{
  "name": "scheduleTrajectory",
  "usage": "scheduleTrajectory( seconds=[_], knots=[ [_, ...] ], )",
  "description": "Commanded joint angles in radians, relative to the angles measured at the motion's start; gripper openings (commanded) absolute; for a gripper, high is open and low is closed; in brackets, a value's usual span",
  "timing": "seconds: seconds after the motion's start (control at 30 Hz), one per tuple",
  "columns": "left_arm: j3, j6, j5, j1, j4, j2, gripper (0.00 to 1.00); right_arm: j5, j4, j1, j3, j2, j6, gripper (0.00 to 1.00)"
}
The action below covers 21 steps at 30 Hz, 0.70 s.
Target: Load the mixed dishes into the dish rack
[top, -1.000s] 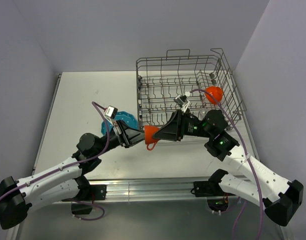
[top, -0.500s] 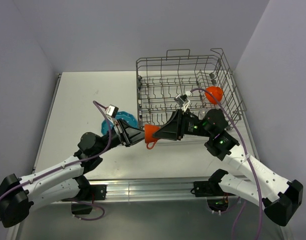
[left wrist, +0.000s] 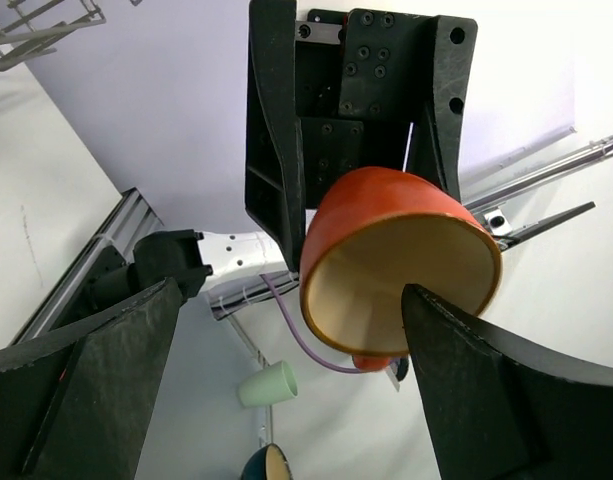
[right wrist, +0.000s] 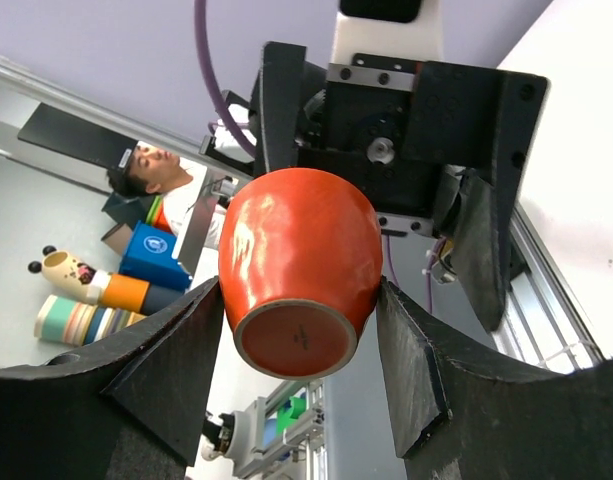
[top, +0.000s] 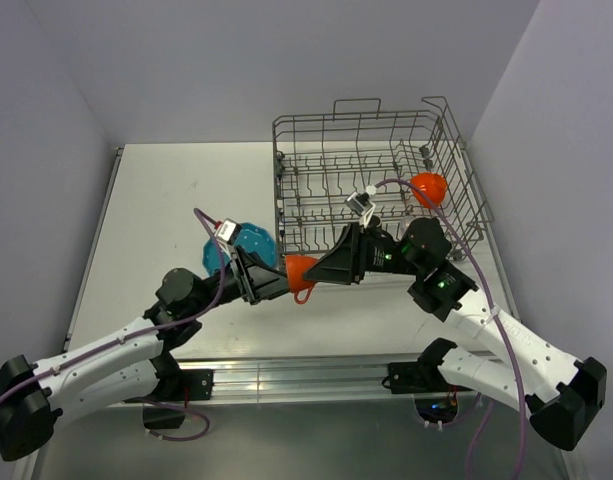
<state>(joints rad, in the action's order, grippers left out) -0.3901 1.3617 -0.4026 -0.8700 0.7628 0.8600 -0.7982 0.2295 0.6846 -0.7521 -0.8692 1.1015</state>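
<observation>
Drawn back a little from small orange cup (top: 299, 267), left gripper (top: 274, 282) released; right gripper (top: 318, 270) clenched on cup. Risk: slip off curved wall short of dish rack (top: 282, 200).

table (top: 156, 200): white matte top | walls (top: 236, 60): plain pale lavender-grey, closing in behind and on both sides | rail (top: 286, 372): aluminium extrusion along the table's near edge | grey surface (top: 316, 450): dull sheen, below the rail | light: soft, even, only faint shadows

White table (top: 156, 200), pale green cup (left wrist: 268, 383), capped person (right wrist: 146, 165) beside blue box (right wrist: 151, 255)
</observation>
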Motion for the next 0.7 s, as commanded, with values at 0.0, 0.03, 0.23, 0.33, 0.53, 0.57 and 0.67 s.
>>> scheduleTrajectory(
  seconds=[0.0,0.03,0.23,0.33,0.53,0.57,0.67],
  knots=[
    [-0.021,-0.070,-0.015,0.005,-0.087,-0.071,0.99,0.028,0.005,-0.013,-0.026,0.030,-0.035,0.00],
    [-0.030,-0.099,0.022,0.008,-0.139,-0.091,0.99,0.028,-0.001,-0.017,-0.023,0.033,-0.040,0.00],
    [-0.061,-0.171,0.183,0.039,-0.480,-0.242,0.99,0.021,-0.047,-0.046,-0.018,0.041,-0.064,0.00],
    [-0.122,-0.193,0.284,0.046,-0.698,-0.268,0.99,0.027,-0.074,-0.059,-0.029,0.042,-0.083,0.00],
    [-0.217,-0.174,0.547,0.046,-1.046,-0.315,0.99,0.050,-0.162,-0.079,-0.056,0.030,-0.143,0.00],
    [-0.225,-0.174,0.588,0.046,-1.071,-0.323,0.99,0.056,-0.194,-0.080,-0.067,0.024,-0.155,0.00],
    [-0.253,-0.153,0.648,0.046,-1.163,-0.335,0.99,0.082,-0.254,-0.094,-0.090,0.007,-0.193,0.00]
  ],
)
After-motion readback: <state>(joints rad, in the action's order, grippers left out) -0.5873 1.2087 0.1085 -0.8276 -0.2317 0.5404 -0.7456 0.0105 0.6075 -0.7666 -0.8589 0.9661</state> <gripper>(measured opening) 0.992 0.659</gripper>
